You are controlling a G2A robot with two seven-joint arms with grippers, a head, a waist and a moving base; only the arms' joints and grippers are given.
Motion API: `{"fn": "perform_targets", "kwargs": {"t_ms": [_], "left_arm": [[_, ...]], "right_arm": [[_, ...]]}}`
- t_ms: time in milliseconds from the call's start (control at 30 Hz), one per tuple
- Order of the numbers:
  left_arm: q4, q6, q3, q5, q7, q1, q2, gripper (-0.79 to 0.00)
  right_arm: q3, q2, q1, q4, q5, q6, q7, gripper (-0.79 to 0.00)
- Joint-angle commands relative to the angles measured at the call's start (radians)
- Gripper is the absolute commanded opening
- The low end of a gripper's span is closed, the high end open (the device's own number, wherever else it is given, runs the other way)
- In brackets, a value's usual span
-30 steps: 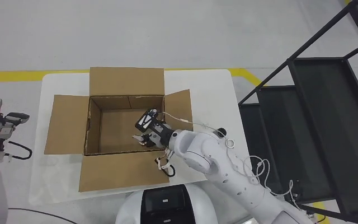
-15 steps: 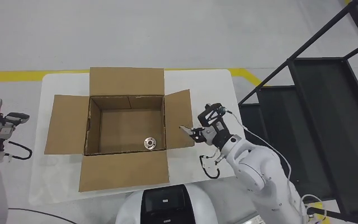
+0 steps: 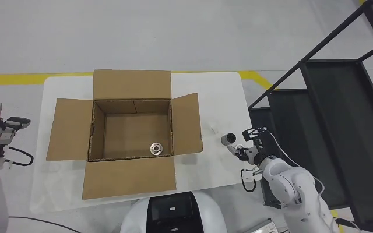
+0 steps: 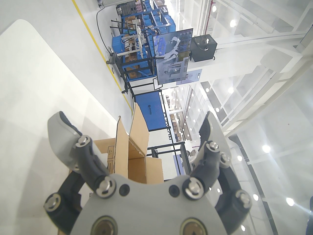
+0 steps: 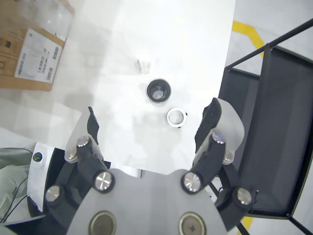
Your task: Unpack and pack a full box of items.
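Set out at 3 o'clock from cardboard box (image 3: 133, 87), seemingly unpacked: black sleeve (image 5: 158, 91) and silver ring (image 5: 176, 116), beneath right gripper (image 5: 152, 117), spread wide; left gripper (image 4: 135, 121) likewise spread, idle.

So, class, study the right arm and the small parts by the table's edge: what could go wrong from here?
1. The black cylinder and silver ring sit close together near the table edge; the right gripper, closing its open fingers on one, could nudge the other off.
2. The round metal part lies in a corner of the box, so a grasp there may slip.
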State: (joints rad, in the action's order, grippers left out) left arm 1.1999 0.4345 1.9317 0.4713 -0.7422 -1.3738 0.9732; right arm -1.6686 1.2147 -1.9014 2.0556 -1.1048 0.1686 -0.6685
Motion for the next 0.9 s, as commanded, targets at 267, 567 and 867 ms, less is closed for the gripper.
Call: {"fn": "perform_targets", "kwargs": {"t_ms": [267, 567, 867], "left_arm": [[0.000, 0.000, 0.000, 0.000, 0.000, 0.000, 0.000, 0.000], [0.000, 0.000, 0.000, 0.000, 0.000, 0.000, 0.000, 0.000], [0.000, 0.000, 0.000, 0.000, 0.000, 0.000, 0.000, 0.000]], "right_arm": [[-0.014, 0.002, 0.011, -0.152, 0.091, -0.067, 0.016, -0.566], [0.017, 0.003, 0.086, -0.242, 0.085, -0.169, -0.059, -0.486], [0.054, 0.006, 0.189, -0.371, 0.109, -0.220, -0.065, -0.483]]}}
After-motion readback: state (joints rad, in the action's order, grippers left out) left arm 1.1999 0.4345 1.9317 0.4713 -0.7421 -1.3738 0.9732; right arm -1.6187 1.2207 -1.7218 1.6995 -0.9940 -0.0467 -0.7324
